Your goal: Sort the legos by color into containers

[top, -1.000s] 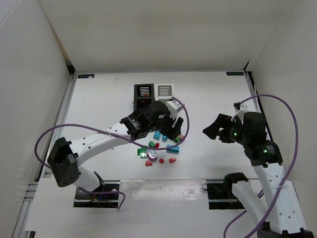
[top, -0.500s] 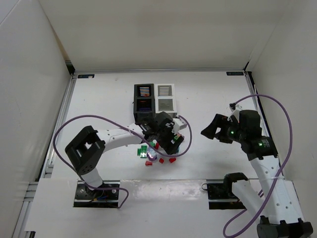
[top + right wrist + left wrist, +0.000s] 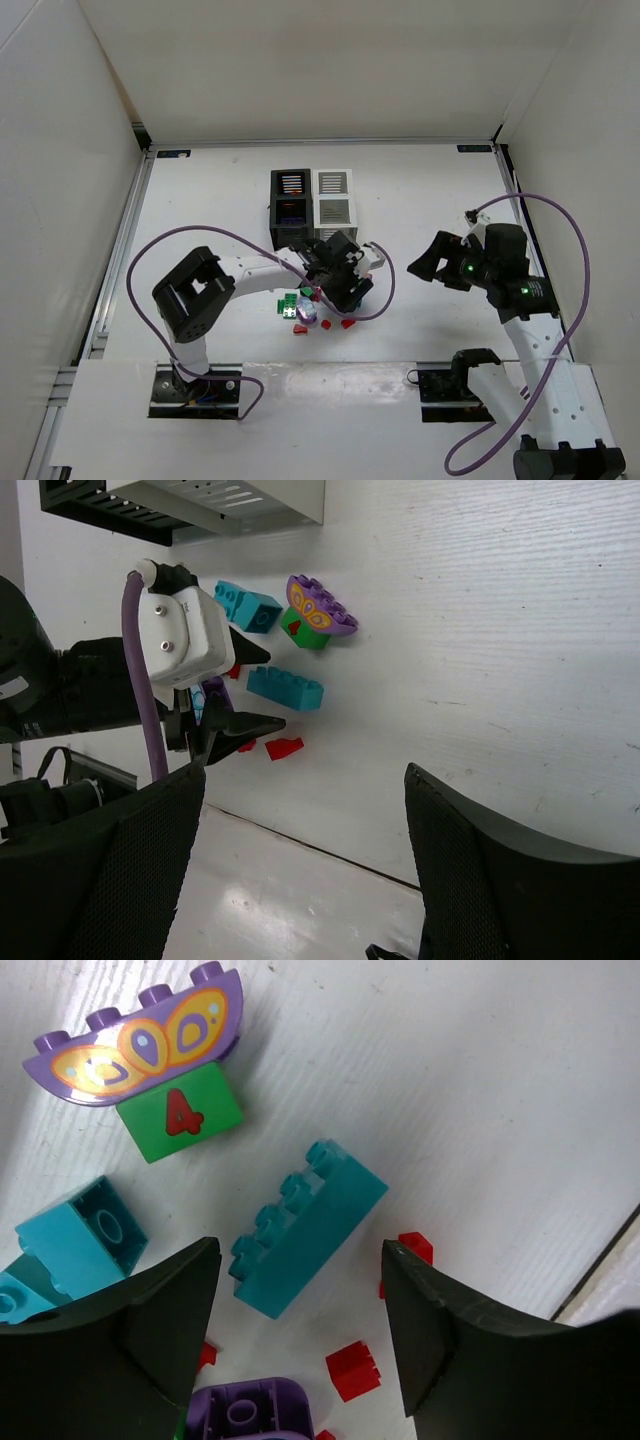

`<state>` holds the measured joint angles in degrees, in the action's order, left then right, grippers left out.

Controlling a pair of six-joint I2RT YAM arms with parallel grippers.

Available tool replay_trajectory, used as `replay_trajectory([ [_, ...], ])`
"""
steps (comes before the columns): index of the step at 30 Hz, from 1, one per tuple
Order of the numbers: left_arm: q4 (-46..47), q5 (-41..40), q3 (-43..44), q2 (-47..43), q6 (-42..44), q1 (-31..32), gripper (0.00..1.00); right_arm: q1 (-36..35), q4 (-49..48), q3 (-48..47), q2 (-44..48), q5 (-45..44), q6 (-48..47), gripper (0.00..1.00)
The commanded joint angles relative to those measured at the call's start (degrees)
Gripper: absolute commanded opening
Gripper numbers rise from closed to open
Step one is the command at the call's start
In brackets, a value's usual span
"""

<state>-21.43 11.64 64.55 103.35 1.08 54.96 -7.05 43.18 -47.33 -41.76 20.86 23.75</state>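
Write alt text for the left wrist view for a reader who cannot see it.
The left gripper, fingers open, straddles a long teal brick lying on the white table. Beyond it a purple butterfly piece touches a green brick; teal square bricks lie left, small red pieces nearer the camera.

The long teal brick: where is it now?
In the left wrist view the long teal brick lies between the open left jaws, just below the green number-four block.

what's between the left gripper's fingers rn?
A long teal brick, lying on the table inside the open left gripper, with a small red piece nearer the camera. Shows in the left wrist view.
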Motion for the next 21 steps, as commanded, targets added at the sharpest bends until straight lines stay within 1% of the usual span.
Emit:
replay_trajectory([
  [1, -1.3, -2.3, 2.6, 0.1, 0.9, 0.7, 0.75, 0.8, -1.7, 0.1, 0.0, 2.0, -0.9, 0.83],
  [3, -1.7, -3.9, 3.0, 0.2, 1.1, 1.8, 0.70, 1.7, -1.6, 0.0, -0.1, 2.5, -1.2, 0.83],
  [4, -2.1, -4.6, 3.2, 1.1, 1.6, 2.0, 0.70, 1.9, -1.6, 0.0, 0.0, 3.0, -1.4, 0.83],
  [7, -3.8, -5.1, 4.6, 2.2, 1.6, 2.5, 0.66, 3.8, -0.9, -0.2, -0.1, 3.6, -2.0, 0.83],
  [9, -3.7, -5.6, 4.7, 2.2, 1.1, 2.5, 0.58, 5.5, -0.6, -0.1, 0.2, 5.1, -2.6, 0.83],
  [11, -3.7, -5.8, 4.6, 1.8, 0.9, 2.5, 0.53, 6.4, -0.6, 0.0, 0.3, 6.7, -2.9, 0.83],
  [12, -3.7, -5.9, 4.7, 1.3, 0.3, 2.4, 0.50, 8.2, -0.5, 0.0, 0.3, 7.2, -3.2, 0.83],
  [15, -3.3, -7.8, 4.4, -2.4, -0.1, 2.6, 0.43, 10.0, -0.6, 0.0, 0.3, 8.4, -3.6, 0.83],
  [16, -3.1, -8.3, 4.4, -3.4, 0.0, 2.5, 0.43, 10.3, -0.6, 0.0, 0.2, 8.7, -3.8, 0.83],
  [17, -2.7, -8.6, 4.4, -6.9, 0.0, 2.5, 0.40, 10.4, -0.7, 0.0, 0.2, 8.8, -3.6, 0.83],
  [21, -3.3, -11.5, 5.1, -15.0, 0.7, 2.5, 0.39, 10.7, -1.2, -0.3, -0.1, 9.5, -3.8, 0.83],
])
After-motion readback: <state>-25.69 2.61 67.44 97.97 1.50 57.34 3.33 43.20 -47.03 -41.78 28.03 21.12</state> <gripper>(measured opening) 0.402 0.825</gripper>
